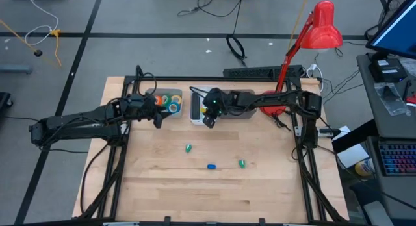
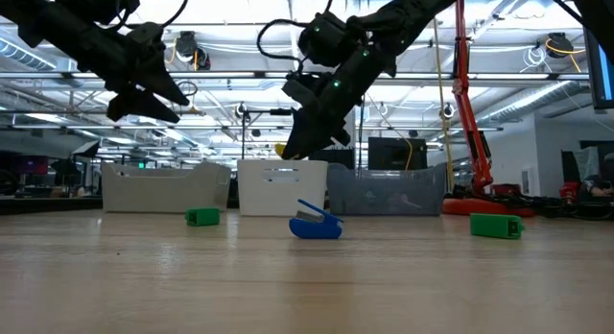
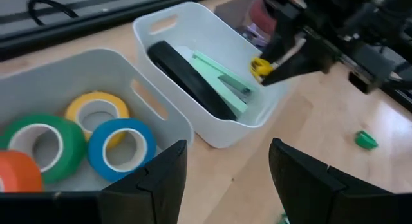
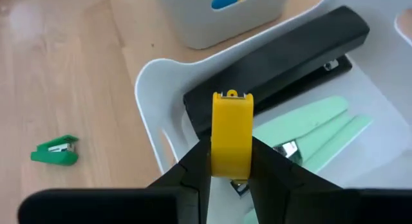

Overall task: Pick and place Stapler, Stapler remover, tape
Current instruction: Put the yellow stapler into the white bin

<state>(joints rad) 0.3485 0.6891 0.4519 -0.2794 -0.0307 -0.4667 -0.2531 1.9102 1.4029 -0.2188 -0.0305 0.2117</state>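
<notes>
Right hand grips yellow staple remover over white bin | left hand open | wrist-only: black stapler inside

Open tabletop around three staple removers

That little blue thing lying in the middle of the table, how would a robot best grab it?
The blue staple remover lies flat and alone on the table, clear of the green ones. Probably best to come straight down from above and pinch its two long sides at mid-body, since it sits low and offers little height to grip from the side.
</notes>
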